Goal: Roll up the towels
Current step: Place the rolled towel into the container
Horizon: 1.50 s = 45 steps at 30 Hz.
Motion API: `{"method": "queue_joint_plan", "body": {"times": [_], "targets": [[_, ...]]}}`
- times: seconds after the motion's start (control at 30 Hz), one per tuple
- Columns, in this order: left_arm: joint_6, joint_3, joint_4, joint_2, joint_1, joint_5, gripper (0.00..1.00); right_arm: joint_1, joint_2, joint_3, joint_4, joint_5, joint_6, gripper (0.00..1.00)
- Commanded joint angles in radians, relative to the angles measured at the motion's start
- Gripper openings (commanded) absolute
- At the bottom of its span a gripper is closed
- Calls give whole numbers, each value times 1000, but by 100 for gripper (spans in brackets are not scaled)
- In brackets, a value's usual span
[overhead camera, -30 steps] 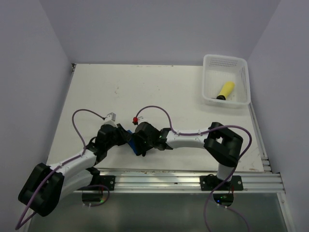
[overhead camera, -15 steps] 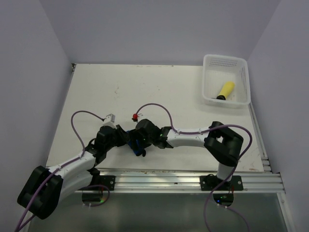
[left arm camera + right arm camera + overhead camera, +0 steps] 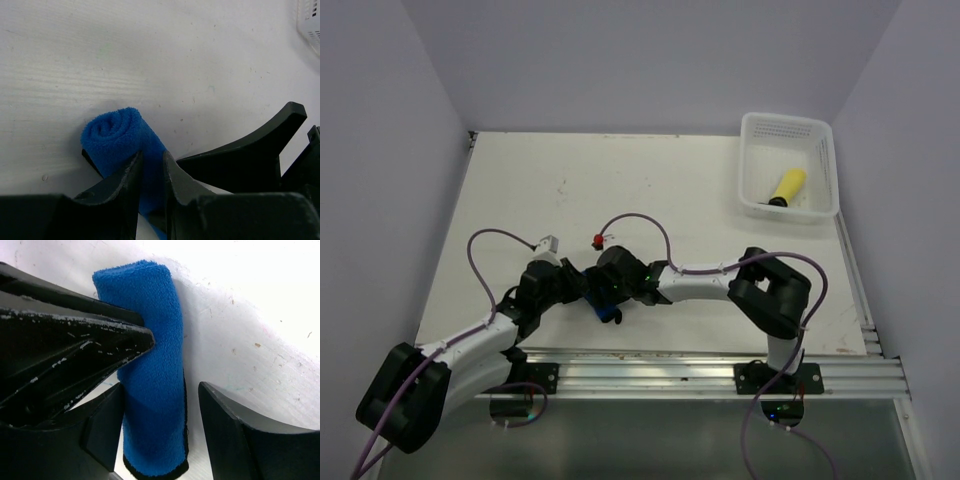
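Table (image 3: 620,180), one each: blue towel (image 3: 150,365), yellow towel (image 3: 788,186), basket (image 3: 785,128).

The left arm (image 3: 470,340) reaches low and forward-right from its base. The left tool (image 3: 150,157) has its two fingers drawn close together, over the blue towel (image 3: 117,132). The right arm (image 3: 700,285) bends at the elbow and extends leftward, bringing its wrist almost head-on to the left wrist; the right tool (image 3: 160,390) stands with jaws apart, one finger on each side of the same roll, the finger at the right of the wrist view clear of it.
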State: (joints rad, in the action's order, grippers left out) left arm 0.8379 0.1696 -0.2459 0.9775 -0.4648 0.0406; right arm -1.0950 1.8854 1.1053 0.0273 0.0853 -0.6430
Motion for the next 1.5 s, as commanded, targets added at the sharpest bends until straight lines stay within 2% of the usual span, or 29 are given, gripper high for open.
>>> {"method": "queue_joint_plan", "body": {"times": [0.0,0.13,0.43,0.73,0.9,1.03,1.23,1.33,1.4,1.47], "targets": [[-13,-33,77,16,6,10,27,9,43,19,-15,13,-14,63],[-10,-35,82,12,6,7,27,7,50,-15,-21,8,-30,58],[-7,-30,88,0,6,2,27,-26,66,-42,16,77,-46,57],[-3,-21,117,-34,6,-5,27,-37,99,-55,34,114,-92,46],[-34,57,224,-77,6,-48,27,-42,116,-67,49,143,-124,43],[-56,131,313,-91,6,-102,27,-46,139,-74,51,156,-152,36],[-85,209,367,-83,8,-148,27,-49,146,-78,52,156,-150,30],[-106,260,410,-92,8,-183,27,-49,135,-79,48,148,-141,24],[-121,297,422,-112,8,-197,27,-51,123,-78,49,149,-136,15],[-143,321,433,-126,8,-209,27,-49,116,-64,69,151,-133,14]]}}
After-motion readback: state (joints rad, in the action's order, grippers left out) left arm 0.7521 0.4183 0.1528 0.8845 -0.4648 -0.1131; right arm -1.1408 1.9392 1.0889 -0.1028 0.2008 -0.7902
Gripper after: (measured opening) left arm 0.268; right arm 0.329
